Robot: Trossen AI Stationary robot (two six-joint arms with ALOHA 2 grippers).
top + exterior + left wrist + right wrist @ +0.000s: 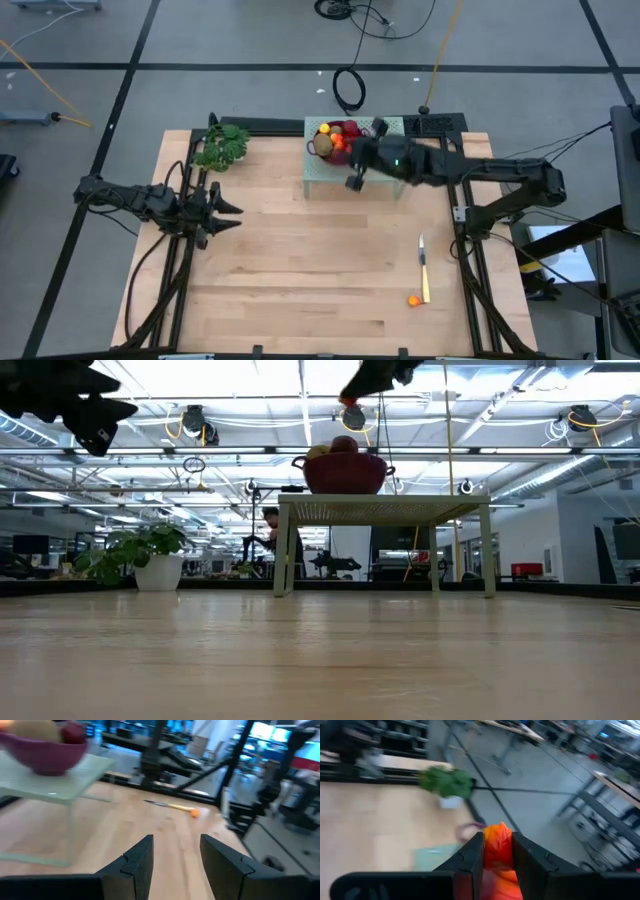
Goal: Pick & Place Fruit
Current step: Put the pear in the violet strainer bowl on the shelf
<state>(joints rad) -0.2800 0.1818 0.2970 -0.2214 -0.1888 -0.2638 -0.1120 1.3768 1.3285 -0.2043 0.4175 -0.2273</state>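
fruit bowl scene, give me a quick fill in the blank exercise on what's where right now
1. The right gripper is shut on an ____ piece of fruit.
2. The red bowl of fruit stands on a small pale ____.
3. Near the table's front right, a tiny orange fruit lies beside the yellow-handled ____.
4. The left gripper hovers with its fingers open, holding ____.

Missing words: orange; stand; knife; nothing
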